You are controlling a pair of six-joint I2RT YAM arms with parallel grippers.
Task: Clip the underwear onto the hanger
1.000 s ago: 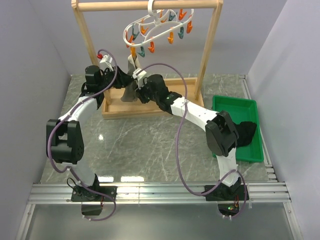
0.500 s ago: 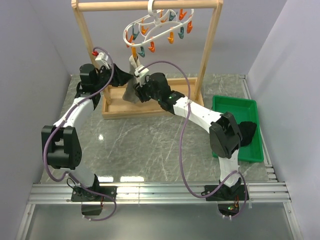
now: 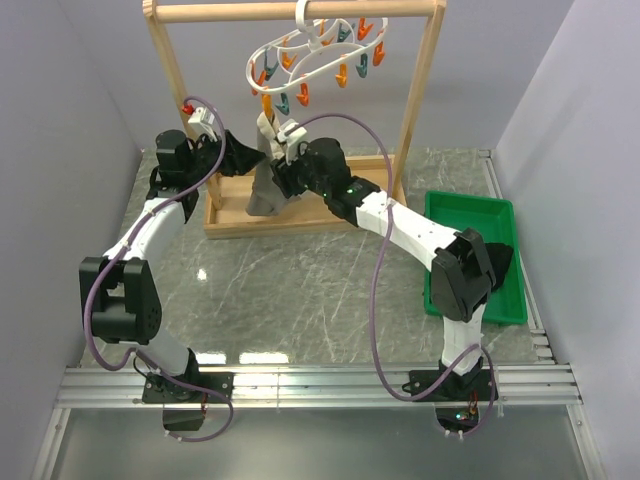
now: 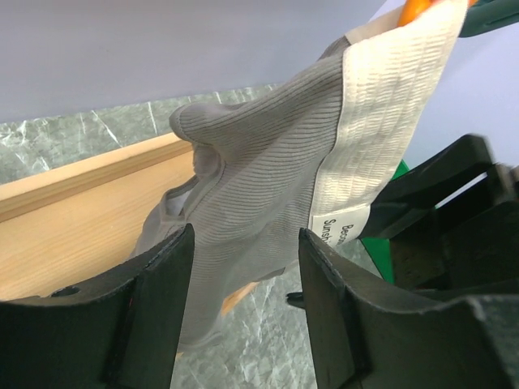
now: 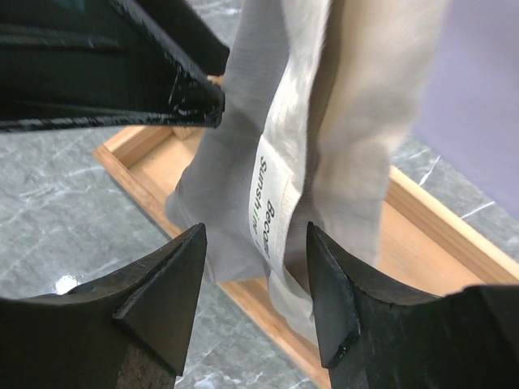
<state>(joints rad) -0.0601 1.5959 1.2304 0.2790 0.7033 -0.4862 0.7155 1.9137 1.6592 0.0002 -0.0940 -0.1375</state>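
Two grippers are standing open on either side of the underwear (image 3: 265, 190), and neither one is holding anything. The left gripper (image 4: 243, 243) is showing its dark fingers (image 4: 154, 300) spread apart, with the taupe fabric hanging just beyond the gap and not pinched. The right gripper (image 5: 255, 235) is facing it from the other side, its fingers (image 5: 162, 300) likewise parted, with the cloth dangling in front of them rather than caught between.

The underwear is hanging upright between the two grippers, its light beige waistband (image 4: 389, 113) running up to an orange clothespin (image 4: 418, 8), which appears to be gripping the top edge. A small printed label (image 5: 268, 207) is showing on the waistband. The lower part of the fabric is drooping over the wooden base (image 3: 300, 222) of the rack.

Above, the white hanger (image 3: 300, 55) is hooking over the top bar of the wooden rack (image 3: 165, 60), its orange and teal pins dangling around the loop. Off to the right on the marbled table (image 3: 300, 290), a green tray (image 3: 505, 215) is sitting well apart from the rack, with a dark cloth (image 3: 497, 262) lying in it.
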